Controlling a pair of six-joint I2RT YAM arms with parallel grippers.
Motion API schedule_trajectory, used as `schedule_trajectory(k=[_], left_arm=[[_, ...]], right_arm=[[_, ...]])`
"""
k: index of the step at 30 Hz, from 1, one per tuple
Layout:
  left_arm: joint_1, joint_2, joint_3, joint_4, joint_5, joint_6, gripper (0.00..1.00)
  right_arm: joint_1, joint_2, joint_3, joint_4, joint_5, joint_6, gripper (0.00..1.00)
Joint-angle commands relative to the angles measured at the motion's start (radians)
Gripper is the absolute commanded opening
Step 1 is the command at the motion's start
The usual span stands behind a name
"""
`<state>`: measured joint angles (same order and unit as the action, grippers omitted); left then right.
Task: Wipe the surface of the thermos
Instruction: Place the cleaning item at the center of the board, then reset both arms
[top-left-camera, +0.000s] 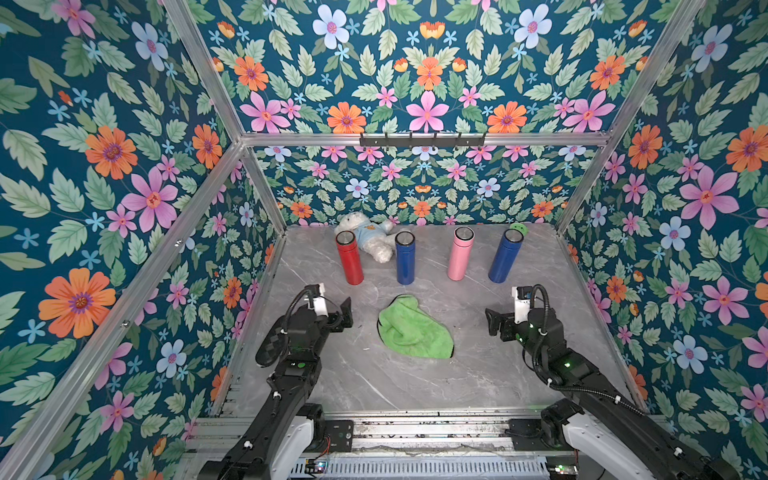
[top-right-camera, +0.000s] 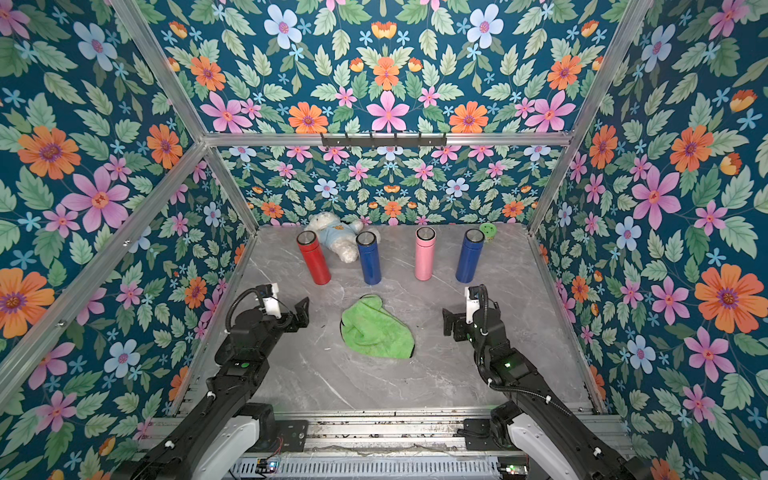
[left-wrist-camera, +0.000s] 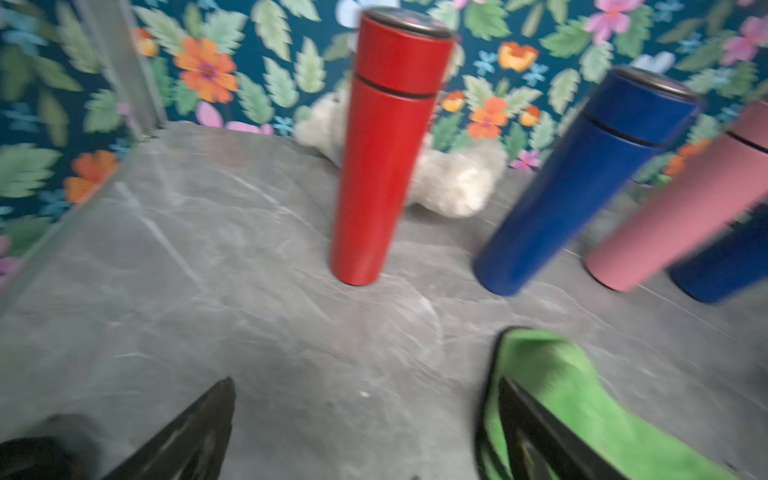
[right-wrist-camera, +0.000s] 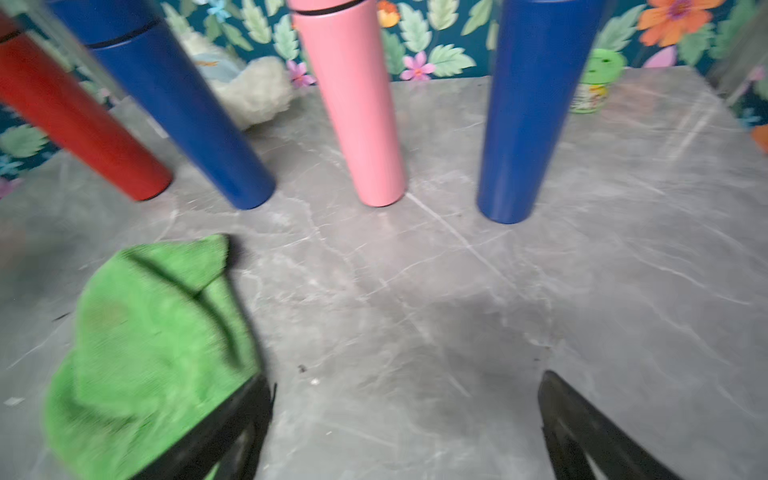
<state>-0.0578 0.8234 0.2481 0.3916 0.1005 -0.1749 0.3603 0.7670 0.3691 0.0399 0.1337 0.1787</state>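
Observation:
Several thermoses stand upright in a row at the back of the grey marble table: red (top-left-camera: 350, 259), blue (top-left-camera: 405, 261), pink (top-left-camera: 459, 257) and another blue (top-left-camera: 505, 258). A crumpled green cloth (top-left-camera: 413, 328) lies flat on the table in front of them, midway between the arms, held by nothing. My left gripper (top-left-camera: 344, 311) hovers just left of the cloth and is open and empty; its wrist view shows the red thermos (left-wrist-camera: 382, 166) ahead. My right gripper (top-left-camera: 494, 322) is to the cloth's right, also open and empty (right-wrist-camera: 407, 378), with the cloth (right-wrist-camera: 153, 332) beside one finger.
A white teddy bear (top-left-camera: 365, 239) lies behind the red and blue thermoses. A small green jar (top-left-camera: 518, 227) sits in the back right corner. Floral walls and aluminium posts close in three sides; a black hook rail (top-left-camera: 422, 140) hangs on the back wall.

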Motion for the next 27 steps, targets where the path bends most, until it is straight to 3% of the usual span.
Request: schedule_trajectory(k=[1,5,8,12,14,17,20,23,27], left_arm=[[0.091,0.009,-0.064,0.201,-0.006,0.043,0.99],[0.124,0.128,-0.158,0.492,-0.041,0.083,0.99],[0.125,0.315,-0.188,0.722,-0.015,0.099,0.99],[0.126,0.552,-0.216,1.074,-0.004,0.101,0.99],[0.127,0.639,-0.206,1.171,-0.003,0.119,0.99],[0.128,0.741,-0.173,1.199,0.014,0.128,0.99],[0.128,0.825,-0.171,1.287,-0.005,0.121,0.99],[0.128,0.815,-0.167,1.262,-0.019,0.115,0.99],[0.127,0.801,-0.130,1.176,-0.007,0.121,0.99]], right_arm=[[-0.066,-0.001,-0.026,0.126,0.003,-0.058,0.99],[-0.108,0.047,-0.064,0.262,0.052,-0.143,0.99],[-0.192,0.132,-0.105,0.405,-0.024,-0.123,0.99],[-0.229,0.289,-0.167,0.679,-0.020,-0.131,0.99],[-0.249,0.358,-0.151,0.689,-0.037,-0.123,0.99],[-0.258,0.388,-0.119,0.659,-0.041,-0.134,0.99],[-0.281,0.433,-0.189,0.889,-0.020,-0.189,0.99],[-0.352,0.535,-0.189,0.966,-0.085,-0.147,0.99],[-0.354,0.717,-0.165,1.141,-0.077,-0.153,0.99]])
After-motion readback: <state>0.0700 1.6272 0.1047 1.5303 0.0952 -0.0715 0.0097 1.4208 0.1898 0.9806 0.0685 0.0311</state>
